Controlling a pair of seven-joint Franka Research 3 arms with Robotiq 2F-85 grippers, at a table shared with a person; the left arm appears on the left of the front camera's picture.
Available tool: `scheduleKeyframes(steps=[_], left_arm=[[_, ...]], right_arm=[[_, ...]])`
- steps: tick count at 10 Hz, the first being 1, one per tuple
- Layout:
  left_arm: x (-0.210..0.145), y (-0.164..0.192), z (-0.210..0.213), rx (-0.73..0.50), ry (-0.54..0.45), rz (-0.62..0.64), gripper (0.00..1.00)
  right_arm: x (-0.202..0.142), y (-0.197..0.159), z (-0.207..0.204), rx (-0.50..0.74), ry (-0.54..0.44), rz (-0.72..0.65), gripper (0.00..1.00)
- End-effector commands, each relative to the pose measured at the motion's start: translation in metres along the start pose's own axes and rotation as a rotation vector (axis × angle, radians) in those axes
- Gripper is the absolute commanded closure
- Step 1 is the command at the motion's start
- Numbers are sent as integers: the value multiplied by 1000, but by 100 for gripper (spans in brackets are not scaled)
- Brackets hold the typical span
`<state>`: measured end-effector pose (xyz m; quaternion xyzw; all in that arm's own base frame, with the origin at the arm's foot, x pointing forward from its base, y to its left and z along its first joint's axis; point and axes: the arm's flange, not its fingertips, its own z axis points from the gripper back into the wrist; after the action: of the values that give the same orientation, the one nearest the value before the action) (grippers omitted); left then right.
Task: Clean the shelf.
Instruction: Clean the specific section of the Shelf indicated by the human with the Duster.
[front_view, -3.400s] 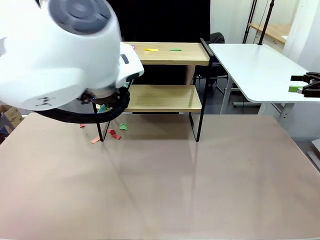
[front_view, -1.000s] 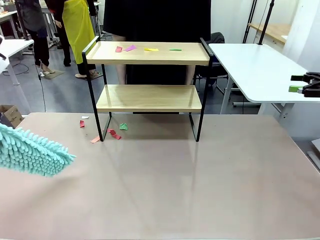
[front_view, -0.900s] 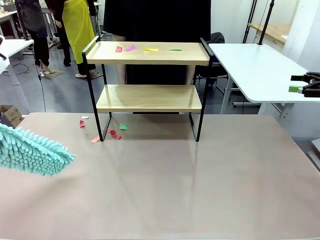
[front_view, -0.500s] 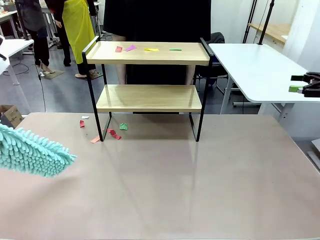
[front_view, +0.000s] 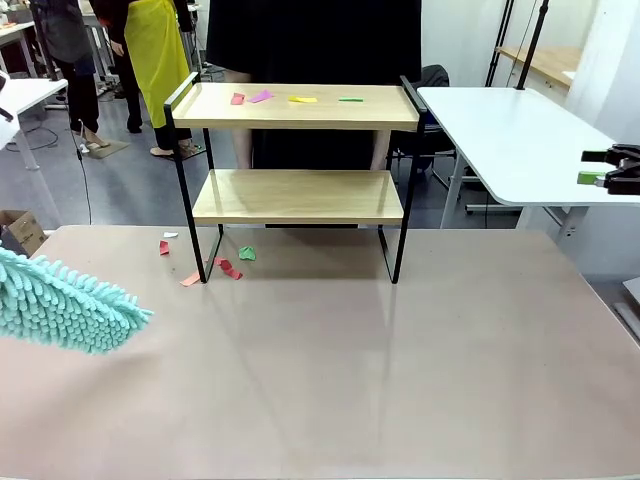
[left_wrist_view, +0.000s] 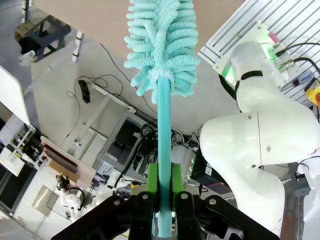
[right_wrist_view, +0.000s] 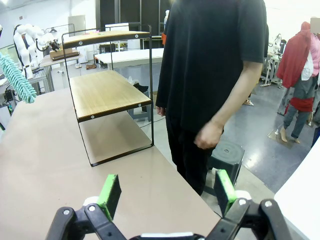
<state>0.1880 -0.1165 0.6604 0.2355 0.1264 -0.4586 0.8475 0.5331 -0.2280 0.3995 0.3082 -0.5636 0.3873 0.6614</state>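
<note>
Since the earliest frame the left arm has drawn back out of the front view, and the shelf (front_view: 300, 195) now stands unobstructed at the far middle of the counter (front_view: 350, 370), just before the person (right_wrist_view: 215, 75). Paper scraps (front_view: 301, 99) lie on its top board. The lower board looks bare, and fallen scraps (front_view: 229, 269) litter the counter by its left legs. The left pincer (left_wrist_view: 162, 182) is clamped on the handle of a teal chenille duster (front_view: 75, 305), which hovers well left of the shelf. The right pincer (right_wrist_view: 167, 191) gapes wide and empty. A hard sweep could nudge the light frame or fling scraps toward the person. The counter is smooth beige; beyond it are white tables (front_view: 520, 140) and a grey workshop floor (front_view: 120, 190).
</note>
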Motion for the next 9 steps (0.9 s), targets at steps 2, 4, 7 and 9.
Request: scheduleKeyframes(steps=[2, 4, 7, 9], left_arm=[[-2, -2, -2, -20, -6, 11, 87], [-2, -2, -2, -20, -6, 11, 87], [-2, -2, -2, -20, -6, 11, 87], [-2, -2, -2, -20, -6, 11, 87]], right_arm=[[3, 0, -2, -2, -1, 6, 0], [3, 0, -2, -2, -1, 6, 0], [3, 0, -2, -2, -1, 6, 0], [3, 0, -2, -2, -1, 6, 0]])
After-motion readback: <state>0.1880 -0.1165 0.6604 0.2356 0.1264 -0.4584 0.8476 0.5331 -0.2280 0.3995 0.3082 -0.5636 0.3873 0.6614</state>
